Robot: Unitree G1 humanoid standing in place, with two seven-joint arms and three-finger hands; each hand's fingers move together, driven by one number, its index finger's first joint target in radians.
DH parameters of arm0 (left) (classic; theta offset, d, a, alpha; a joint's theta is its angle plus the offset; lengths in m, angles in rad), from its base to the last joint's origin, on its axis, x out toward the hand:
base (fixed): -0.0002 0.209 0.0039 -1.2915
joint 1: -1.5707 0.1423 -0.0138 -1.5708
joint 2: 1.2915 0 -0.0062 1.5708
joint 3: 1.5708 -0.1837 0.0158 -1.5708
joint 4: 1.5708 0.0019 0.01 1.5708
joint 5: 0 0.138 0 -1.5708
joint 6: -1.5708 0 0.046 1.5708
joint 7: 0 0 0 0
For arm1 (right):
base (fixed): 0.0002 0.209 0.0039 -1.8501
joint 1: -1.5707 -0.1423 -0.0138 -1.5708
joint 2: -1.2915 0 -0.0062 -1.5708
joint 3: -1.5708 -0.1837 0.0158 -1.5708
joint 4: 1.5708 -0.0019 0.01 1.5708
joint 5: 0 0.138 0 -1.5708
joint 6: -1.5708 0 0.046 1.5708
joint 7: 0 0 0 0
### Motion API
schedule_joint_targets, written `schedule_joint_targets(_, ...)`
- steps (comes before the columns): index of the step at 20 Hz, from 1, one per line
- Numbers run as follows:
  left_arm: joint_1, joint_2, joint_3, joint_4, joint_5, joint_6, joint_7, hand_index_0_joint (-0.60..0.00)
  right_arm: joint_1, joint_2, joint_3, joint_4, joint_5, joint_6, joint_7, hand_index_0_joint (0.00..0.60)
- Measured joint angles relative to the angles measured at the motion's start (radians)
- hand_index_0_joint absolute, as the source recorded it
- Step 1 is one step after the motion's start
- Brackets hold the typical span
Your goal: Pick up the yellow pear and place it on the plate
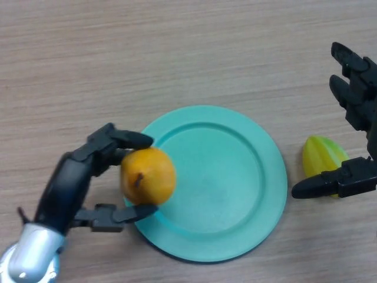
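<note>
Your left hand (79, 183) comes in from the lower left of the frame and is clamped on the yellow pear (148, 176) — fingers curled over its upper side, thumb tucked under its lower side. The pear sits at the left edge of the teal plate (235, 177), overlapping the rim. From this angle you cannot tell whether it is raised above the rim or already resting on it.

The relation that matters now is pear to plate centre. The bare middle of the plate lies to the right of the pear and at about the same height in the frame, so the carry I would expect is a short move rightward. The pear's stem spot faces up and a little toward the lower left, so the fruit looks to be held with its long axis pointing roughly toward the camera. Judged from that, it may roll a little on release, so let go well inside the rim rather than at the edge where it is now.

Your right hand (353, 118) is at the right edge of the frame, its fingers spread and relaxed, holding nothing. Its thumb lies across the near side of a yellow-green ridged fruit (321, 154) that lies on the wooden table (118, 59), just right of the plate — whether it touches the fruit is unclear. The left hand already has the pear, so leave the right one out of it.
</note>
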Motion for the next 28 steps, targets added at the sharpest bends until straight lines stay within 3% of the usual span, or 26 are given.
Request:
schedule_joint_targets(7,-0.060,-0.033,-0.127,0.110,0.080,0.030,0.086,-0.600,0.002,0.000,-0.004,-0.006,0.000,0.000,0.000,0.000)
schedule_joint_targets(8,-0.068,-0.033,-0.138,0.111,0.067,0.031,0.098,-0.551,0.003,-0.001,-0.004,-0.006,-0.001,0.000,-0.001,0.000)
schedule_joint_targets(11,-0.074,-0.034,-0.144,0.111,0.063,0.094,0.107,-0.150,0.003,-0.001,-0.005,-0.006,-0.001,0.000,-0.001,0.000)
schedule_joint_targets(12,-0.074,-0.034,-0.144,0.112,0.068,0.134,0.110,-0.050,0.003,-0.001,-0.005,-0.006,-0.001,0.000,-0.001,0.000)
schedule_joint_targets(13,-0.082,-0.034,-0.146,0.129,0.151,0.177,0.125,0.000,0.003,-0.001,-0.006,-0.006,-0.001,-0.001,-0.002,0.000)
schedule_joint_targets(15,-0.091,-0.035,-0.145,0.132,0.228,0.188,0.132,0.000,0.003,-0.002,-0.010,-0.006,-0.002,-0.021,-0.002,0.000)
schedule_joint_targets(22,-0.077,-0.034,-0.136,0.033,0.242,0.279,0.120,0.000,0.012,-0.002,-0.025,-0.026,-0.027,-0.036,-0.003,0.000)
schedule_joint_targets(25,-0.068,-0.025,-0.112,-0.163,0.197,0.359,0.008,0.000,0.012,-0.002,-0.026,-0.040,-0.027,-0.036,-0.003,0.000)
schedule_joint_targets(28,-0.066,0.000,-0.071,-0.269,0.119,0.407,-0.006,0.000,0.020,-0.002,-0.027,-0.042,-0.026,-0.036,-0.003,0.000)
